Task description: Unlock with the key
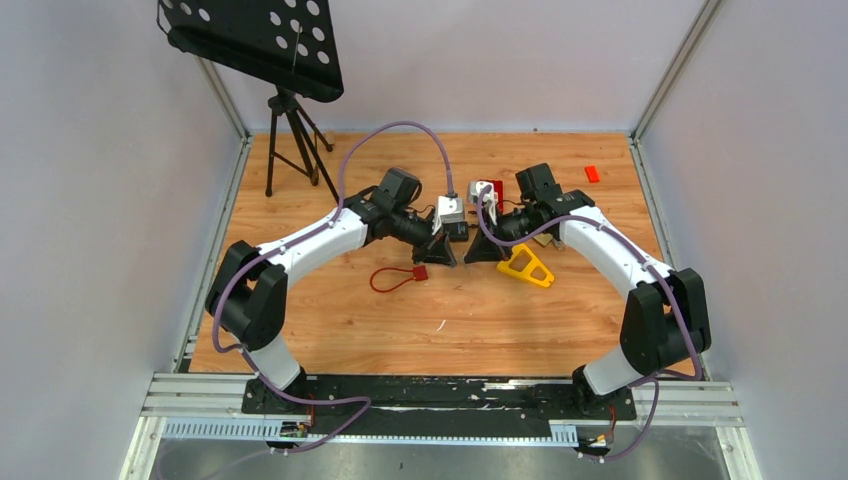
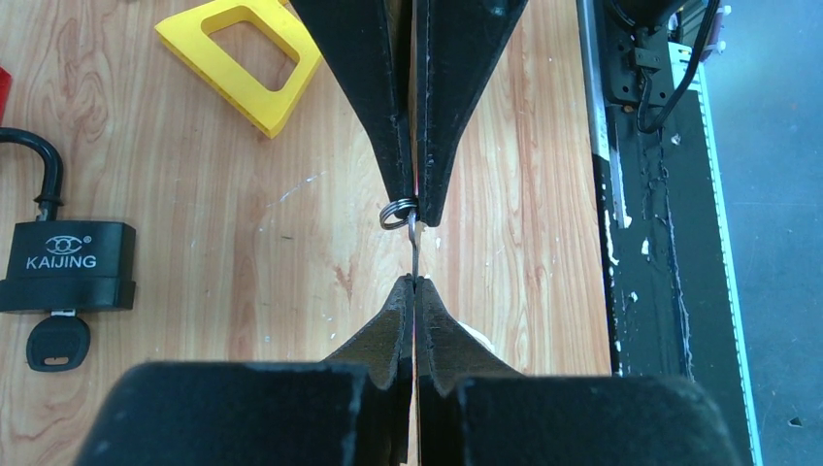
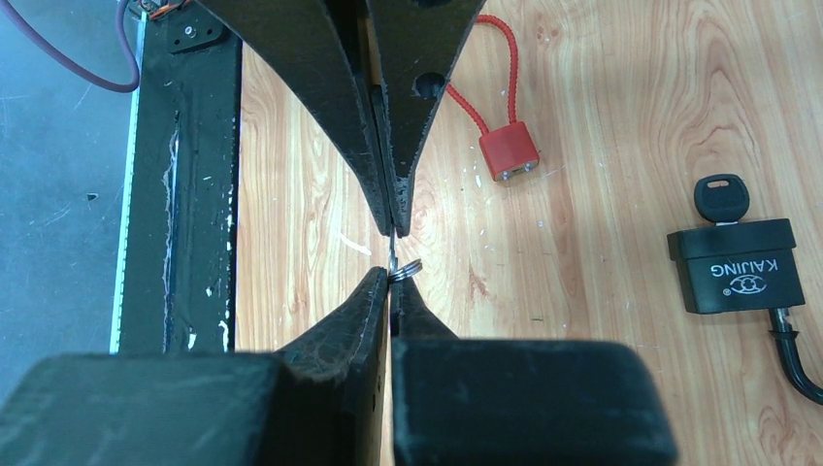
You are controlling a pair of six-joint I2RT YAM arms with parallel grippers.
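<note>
The little key (image 2: 413,249) is pinched between left claw (image 2: 414,289) and right claw (image 2: 415,214), both clamped tight on it; tugged unevenly, it could get bent or dropped.

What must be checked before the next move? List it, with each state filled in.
1. left gripper shut on key: ok.
2. right gripper shut on ring: ok.
3. padlock lying flat with nothing on it: ok.
4. Its keyhole free: not ok, a black key sits in it.
5. shackle open or locked: cannot tell, the frame cuts it off.
6. Held key fits the padlock or the red lock: cannot tell.
</note>
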